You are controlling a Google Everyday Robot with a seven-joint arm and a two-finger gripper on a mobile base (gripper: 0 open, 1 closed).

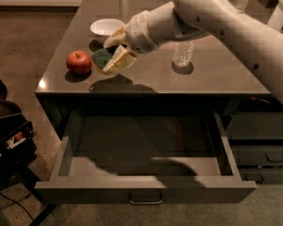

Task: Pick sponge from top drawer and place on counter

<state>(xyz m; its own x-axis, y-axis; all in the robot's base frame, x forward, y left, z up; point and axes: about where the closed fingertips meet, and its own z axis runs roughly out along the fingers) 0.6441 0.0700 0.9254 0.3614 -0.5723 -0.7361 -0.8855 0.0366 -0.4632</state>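
The sponge point(102, 58), dark green on top, is held between my gripper's point(109, 53) pale fingers over the left part of the counter point(217, 74), just right of the red apple. The gripper is shut on it, and a shadow on the counter below shows it is held a little above the surface. My white arm reaches in from the upper right. The top drawer point(144, 189) stands pulled wide open below the counter's front edge, with nothing in it and a metal loop handle at the centre of its front.
A red apple point(79, 62) and a white bowl point(106, 28) sit on the counter's left. A clear water bottle point(183, 54) stands behind my arm. Darker lower drawers point(266, 157) are at the right. A black object point(9, 140) stands on the floor at the left.
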